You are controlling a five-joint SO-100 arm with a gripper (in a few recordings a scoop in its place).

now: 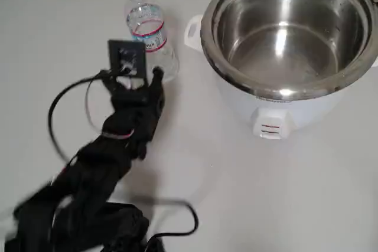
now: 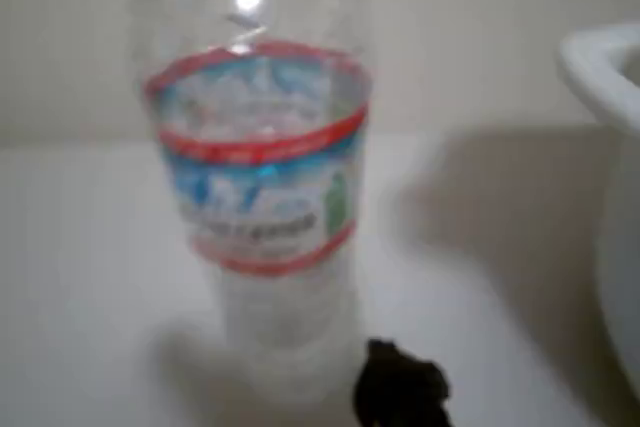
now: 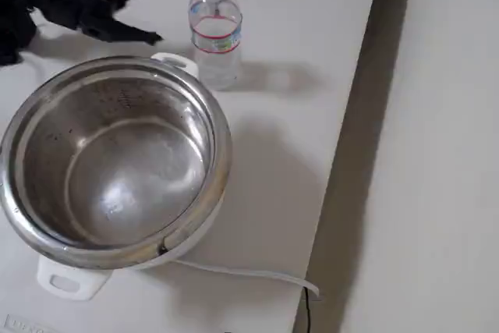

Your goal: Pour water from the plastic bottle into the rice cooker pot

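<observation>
Your jaws stand apart and hold nothing. In the fixed view the gripper shows two black fingers spread in a V, one tip high, one low, both pointing toward the plastic bottle with bare white surface between tips and bottle.

In the overhead view the gripper sits just beside the bottle; one fingertip overlaps the bottle's lower part in the picture, and you cannot tell from this view whether it touches. The wrist camera block partly hides the other side of the jaws.

Bottle: upright on the surface, straight ahead of the jaws. It is clear and ribbed, with a label band edged in red with blue print. No cap can be made out on the neck. In the wrist view it stands ahead and slightly left of centre, blurred; one dark fingertip shows at the bottom edge, right of the bottle's base.

Rice cooker pot: shiny steel, wide rim, seated in a white cooker body, well to the right of the jaws in the overhead view. The bottle stands near the body's side handle. The inside of the pot looks dry. A white cord trails from the cooker body.
</observation>
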